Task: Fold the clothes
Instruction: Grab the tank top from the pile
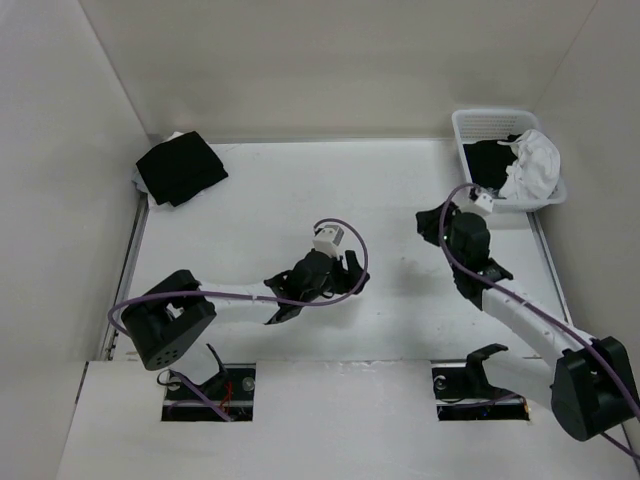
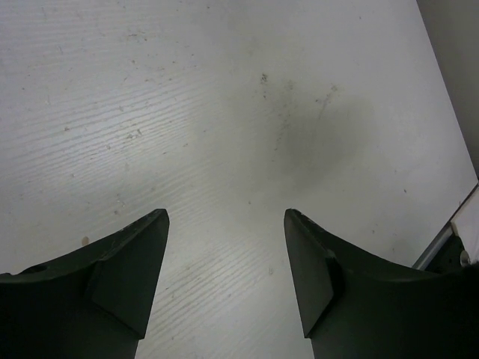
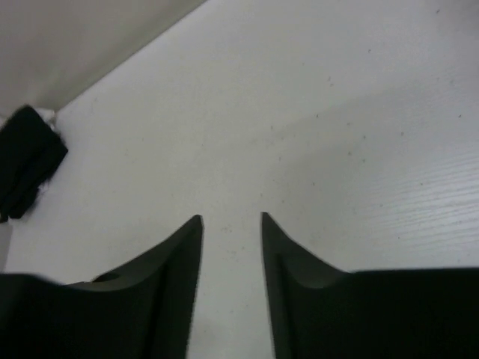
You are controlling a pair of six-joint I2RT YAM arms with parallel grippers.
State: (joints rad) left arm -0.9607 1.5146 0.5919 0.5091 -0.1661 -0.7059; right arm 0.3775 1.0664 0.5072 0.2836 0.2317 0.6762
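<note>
Top external view shows the white top bunched in a soft, plain heap at the right end of the white basket in the far right corner, lying partly over a black garment. The left pincer hangs over the bare surface with jaws wide apart and nothing between them. The right pincer, near the basket, has a narrower gap, also empty.

Parted right pincer, black garment far left
</note>
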